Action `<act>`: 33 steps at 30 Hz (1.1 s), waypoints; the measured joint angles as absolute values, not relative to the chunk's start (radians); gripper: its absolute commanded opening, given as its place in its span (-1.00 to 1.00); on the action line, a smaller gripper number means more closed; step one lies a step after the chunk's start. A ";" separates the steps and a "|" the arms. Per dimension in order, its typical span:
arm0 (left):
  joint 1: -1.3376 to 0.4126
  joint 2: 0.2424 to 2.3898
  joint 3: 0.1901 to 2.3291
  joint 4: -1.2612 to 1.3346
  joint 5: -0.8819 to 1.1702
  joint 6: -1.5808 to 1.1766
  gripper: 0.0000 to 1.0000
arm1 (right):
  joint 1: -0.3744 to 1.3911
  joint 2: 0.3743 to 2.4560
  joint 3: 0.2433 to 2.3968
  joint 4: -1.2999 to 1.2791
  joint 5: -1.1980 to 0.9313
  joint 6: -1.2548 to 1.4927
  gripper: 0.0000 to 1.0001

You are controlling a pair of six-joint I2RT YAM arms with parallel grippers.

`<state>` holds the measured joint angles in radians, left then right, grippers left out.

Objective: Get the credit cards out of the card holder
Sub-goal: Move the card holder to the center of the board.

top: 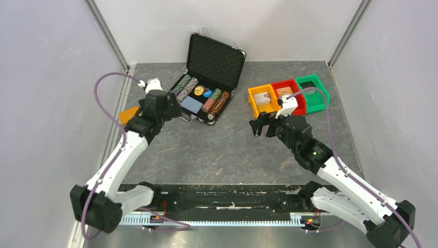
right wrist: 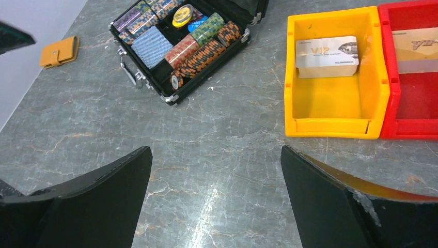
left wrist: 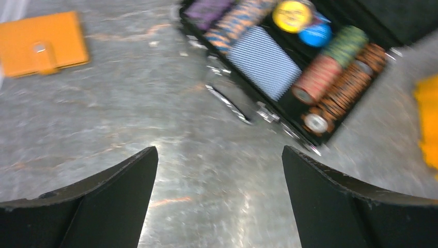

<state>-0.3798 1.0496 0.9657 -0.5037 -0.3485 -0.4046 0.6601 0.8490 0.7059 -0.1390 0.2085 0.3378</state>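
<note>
Since the wallet lies closed by the left wall, top view puts it just beside the left arm, the likelier reacher | left wrist: left gripper jaws wide, empty; clasp fastened, cards unseen | right wrist: right gripper wide, empty, wallet well apart.

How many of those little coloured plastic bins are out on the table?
3, side by side at the far right: the orange bin at the left end, the red bin in the middle, the green bin at the right end. None seems hidden.
</note>
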 measured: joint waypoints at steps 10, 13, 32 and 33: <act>0.001 1.435 1.164 -0.524 -0.410 -0.586 0.58 | 0.660 0.765 0.634 -0.083 0.117 0.350 0.97; 0.080 1.559 1.258 -0.517 -0.400 -0.612 0.53 | 0.660 0.753 0.629 -0.083 0.101 0.356 0.97; 0.250 2.139 1.705 -0.621 -0.346 -0.569 0.34 | 0.660 0.730 0.674 -0.076 0.121 0.307 0.97; 0.254 2.150 1.710 -0.630 -0.344 -0.563 0.34 | 0.660 0.730 0.674 -0.073 0.122 0.307 0.97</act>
